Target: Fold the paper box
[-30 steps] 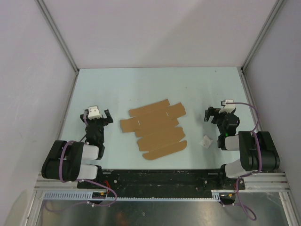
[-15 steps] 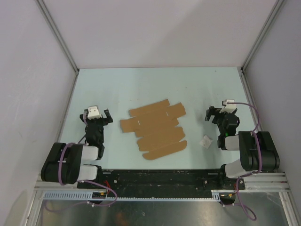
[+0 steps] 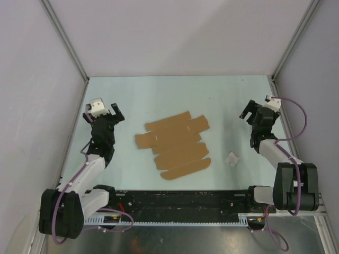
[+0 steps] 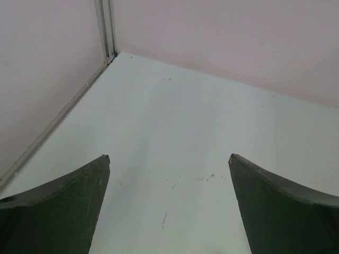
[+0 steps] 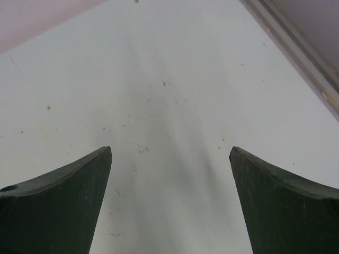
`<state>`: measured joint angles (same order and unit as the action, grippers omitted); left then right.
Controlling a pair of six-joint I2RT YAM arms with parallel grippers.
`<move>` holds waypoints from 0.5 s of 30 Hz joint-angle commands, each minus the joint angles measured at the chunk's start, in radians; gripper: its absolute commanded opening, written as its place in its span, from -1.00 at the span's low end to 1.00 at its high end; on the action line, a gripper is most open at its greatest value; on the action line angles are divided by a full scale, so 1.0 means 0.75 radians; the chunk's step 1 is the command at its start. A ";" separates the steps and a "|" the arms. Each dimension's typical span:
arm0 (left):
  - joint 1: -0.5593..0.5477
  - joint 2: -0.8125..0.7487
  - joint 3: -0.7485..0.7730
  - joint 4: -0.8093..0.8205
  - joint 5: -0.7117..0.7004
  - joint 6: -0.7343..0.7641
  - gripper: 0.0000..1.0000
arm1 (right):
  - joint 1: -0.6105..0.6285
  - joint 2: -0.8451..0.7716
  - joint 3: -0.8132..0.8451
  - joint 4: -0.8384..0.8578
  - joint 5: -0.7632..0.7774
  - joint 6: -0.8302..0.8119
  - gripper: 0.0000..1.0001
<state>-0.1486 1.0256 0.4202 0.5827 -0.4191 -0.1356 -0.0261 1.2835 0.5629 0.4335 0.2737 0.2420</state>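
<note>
The paper box [image 3: 175, 144] lies flat in the middle of the table in the top view, an unfolded brown cardboard sheet of panels with rounded tab flaps. My left gripper [image 3: 101, 112] hovers to its left, open and empty. My right gripper [image 3: 256, 110] is raised to the sheet's right, near the right wall, also open and empty. Both wrist views show only bare table between dark spread fingers [image 4: 58, 206] [image 5: 283, 206]; the box is out of those views.
A tiny white paper wad [image 3: 231, 159] lies right of the sheet, in front of the right gripper. Pale walls enclose the table on three sides, with metal corner posts [image 3: 66, 42] at the back corners. A black rail [image 3: 180, 201] runs along the near edge.
Both arms have unfolded from their tucked pose and reached forward and outward: the left gripper toward the left wall, the right gripper toward the right wall. The cardboard sheet has not moved.
</note>
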 commanded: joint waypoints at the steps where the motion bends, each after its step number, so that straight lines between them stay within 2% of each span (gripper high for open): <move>1: -0.008 -0.073 0.251 -0.413 -0.010 -0.054 0.99 | -0.006 0.013 0.198 -0.430 -0.019 0.137 0.99; 5: -0.008 -0.122 0.364 -0.621 0.041 0.003 0.99 | -0.061 0.037 0.315 -0.570 -0.156 0.231 0.99; 8: -0.006 -0.167 0.393 -0.697 -0.006 -0.105 0.99 | -0.118 0.039 0.325 -0.570 -0.348 0.254 1.00; 12: 0.004 -0.226 0.395 -0.767 0.031 -0.199 0.99 | -0.202 0.035 0.329 -0.570 -0.571 0.297 1.00; 15: 0.030 -0.230 0.397 -0.826 0.147 -0.220 0.99 | -0.243 0.029 0.329 -0.549 -0.692 0.293 0.99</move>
<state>-0.1452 0.8700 0.6819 0.0635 -0.4030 -0.2317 -0.1738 1.3071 0.7746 0.0238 -0.0658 0.4351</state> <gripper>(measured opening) 0.996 0.995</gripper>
